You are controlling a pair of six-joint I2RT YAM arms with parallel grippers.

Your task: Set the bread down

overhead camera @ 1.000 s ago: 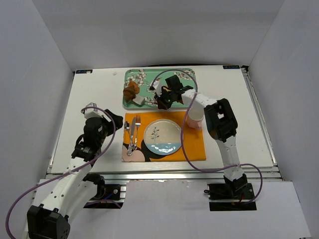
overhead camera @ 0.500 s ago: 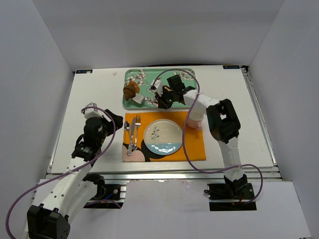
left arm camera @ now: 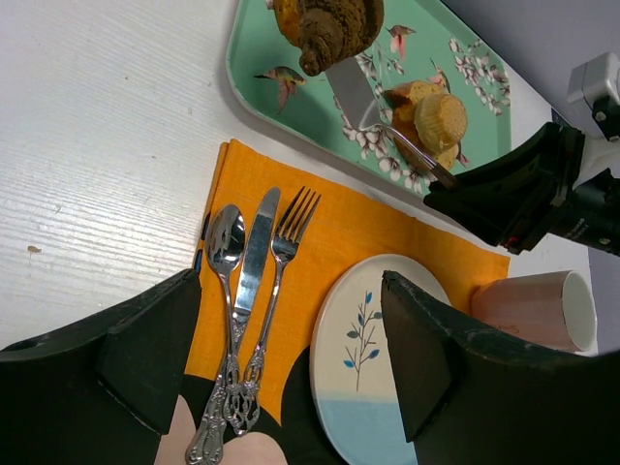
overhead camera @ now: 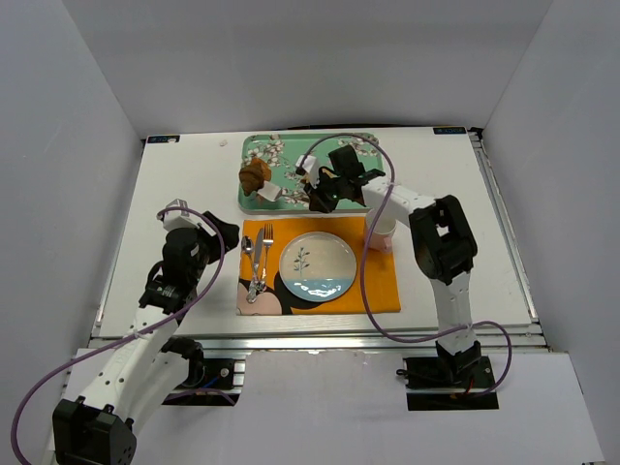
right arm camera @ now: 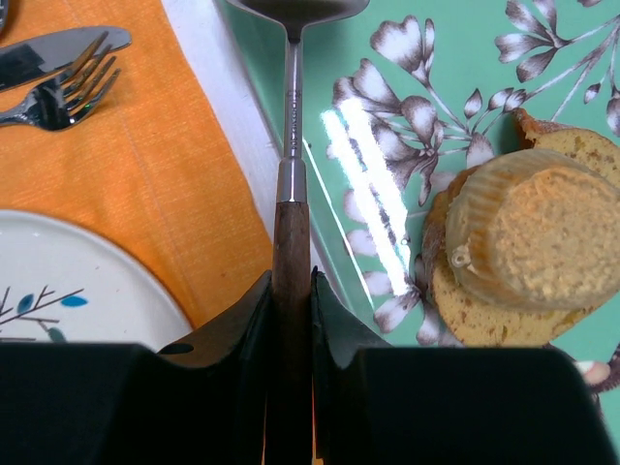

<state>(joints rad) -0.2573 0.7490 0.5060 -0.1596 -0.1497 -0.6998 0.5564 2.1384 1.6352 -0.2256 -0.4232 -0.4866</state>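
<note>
Bread [left arm camera: 327, 27] dark brown, ridged, on tray [left arm camera: 260, 53]; right claw [right arm camera: 291, 291] clamps spatula [right arm camera: 289, 145] handle; left claw [left arm camera: 291, 358] wide, empty.

Cannot see the top of the bread [left arm camera: 327, 27], cropped by the upper edge of the left wrist view, nor the front edge of the spatula [left arm camera: 354, 92] blade, lost against the bread's near side. Cannot follow the wooden handle past the fingers of the right gripper [right arm camera: 291, 286] in the right wrist view, with the blade cropped at the top edge. From overhead, too small to tell how blade and bread meet.
</note>
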